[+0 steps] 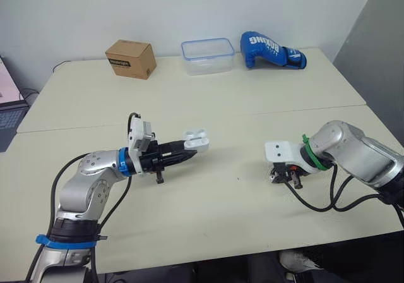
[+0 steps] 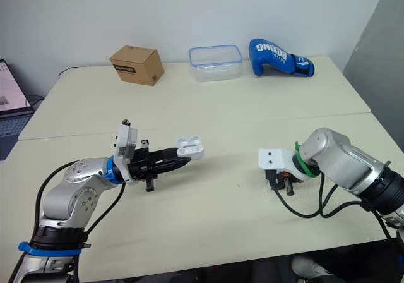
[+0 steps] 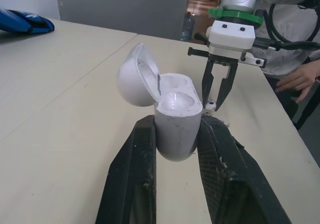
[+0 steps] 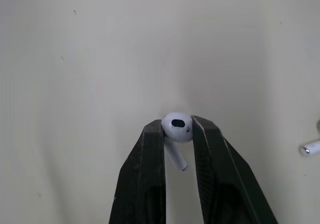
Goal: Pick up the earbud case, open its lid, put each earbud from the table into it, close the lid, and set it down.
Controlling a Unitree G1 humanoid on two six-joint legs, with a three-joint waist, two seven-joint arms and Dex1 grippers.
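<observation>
My left gripper [image 1: 191, 150] is shut on the white earbud case [image 1: 197, 139] and holds it above the table's middle left. The lid stands open, and both sockets look empty in the left wrist view, where the case [image 3: 175, 119] sits between the two black fingers [image 3: 132, 164]. Over at the right, my right gripper [image 1: 281, 177] points down at the table. It is shut on a white earbud [image 4: 177, 127], pinched by the head with the stem hanging below. A second earbud [image 4: 310, 147] lies on the table close beside it.
A cardboard box [image 1: 131, 59], a clear plastic container [image 1: 207, 55] and a blue boxing glove [image 1: 271, 49] line the table's far edge. A laptop [image 1: 9, 109] sits at the far left. A person's hand [image 3: 295, 79] rests beyond the table's near edge.
</observation>
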